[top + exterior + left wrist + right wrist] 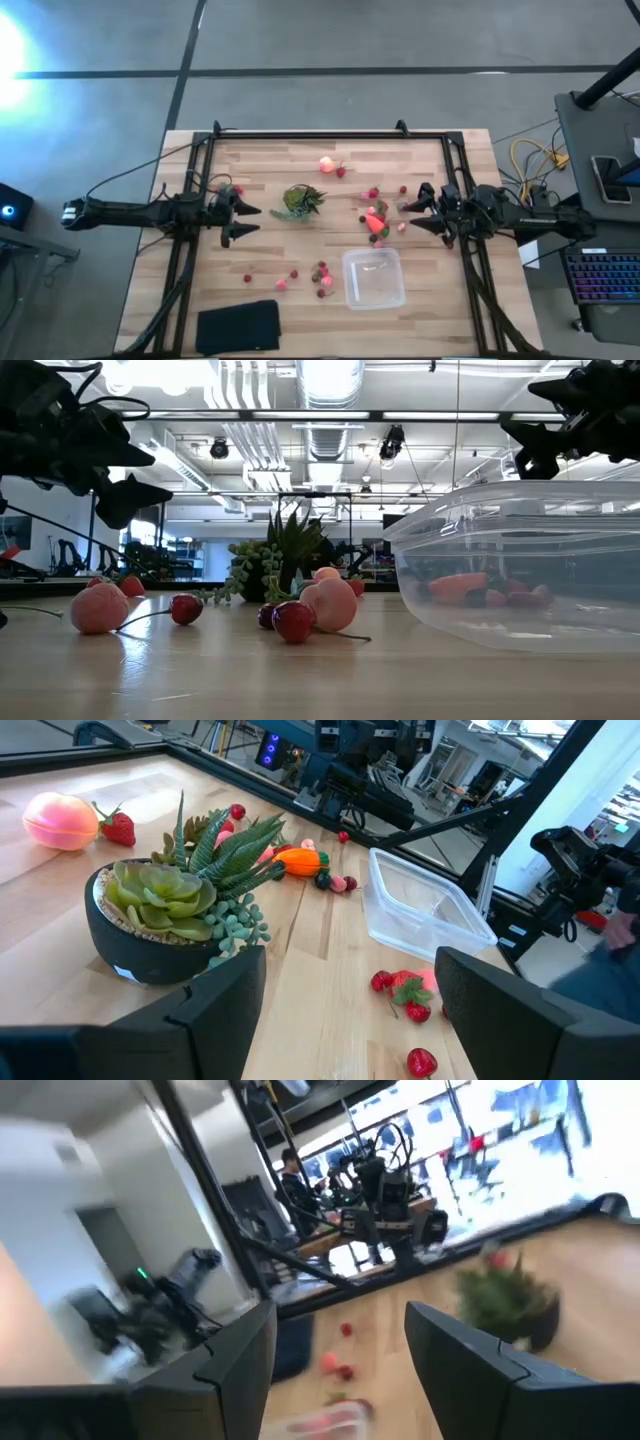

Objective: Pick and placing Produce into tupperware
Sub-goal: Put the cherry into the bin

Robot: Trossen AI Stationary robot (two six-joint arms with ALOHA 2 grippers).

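While both wait spread and empty, left gripper (243, 220) and right gripper (412, 214) (tupperware (374, 278) upright, near-square, mouth up)

A green succulent in a round black pot (299, 202) stands mid-desk; a flat black rectangular pad (238, 326) lies toward seven o'clock on the pale wooden desk (420, 320).

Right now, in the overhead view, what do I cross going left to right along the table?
Left pincer → potted green plant → orange-red piece of produce → right pincer.
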